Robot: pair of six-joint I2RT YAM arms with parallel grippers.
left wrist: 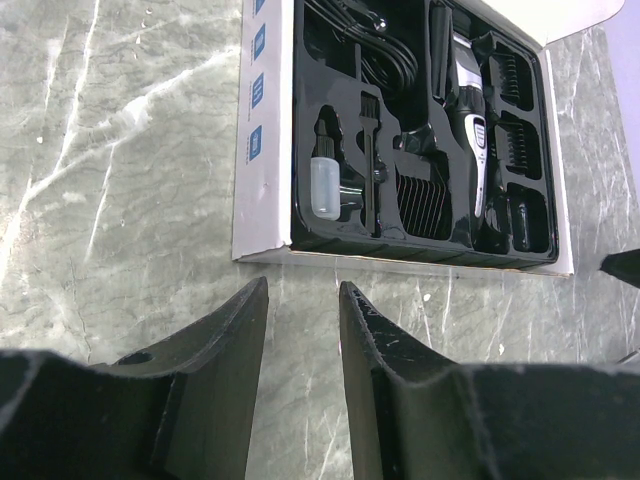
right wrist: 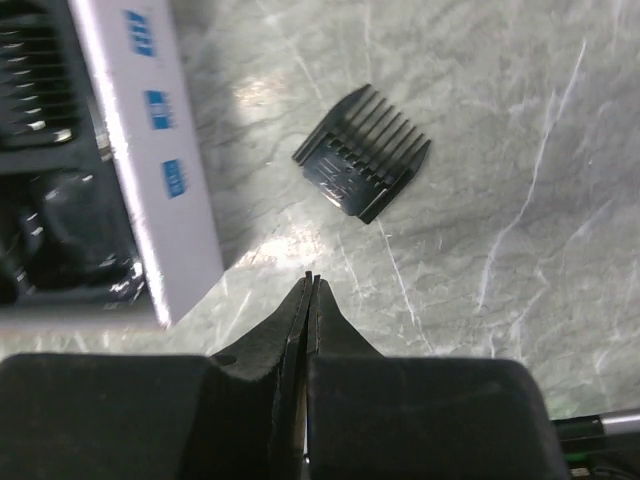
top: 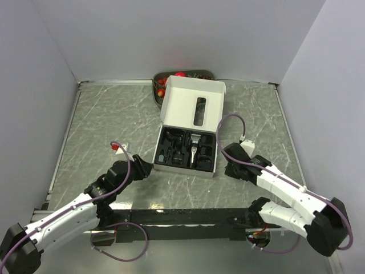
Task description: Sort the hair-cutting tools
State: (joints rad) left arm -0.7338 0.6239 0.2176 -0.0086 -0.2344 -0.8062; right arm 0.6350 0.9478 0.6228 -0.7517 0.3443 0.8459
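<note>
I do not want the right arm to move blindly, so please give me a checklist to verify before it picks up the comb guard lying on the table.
1. The comb guard lies free on the table, apart from the box: ok.
2. The right hand is open for a grasp: not ok, it is shut and empty.
3. The left hand is empty, partly open, short of the box: ok.
4. The lid is open and the black insert is exposed: ok.
5. A free slot for the guard: cannot tell.
</note>
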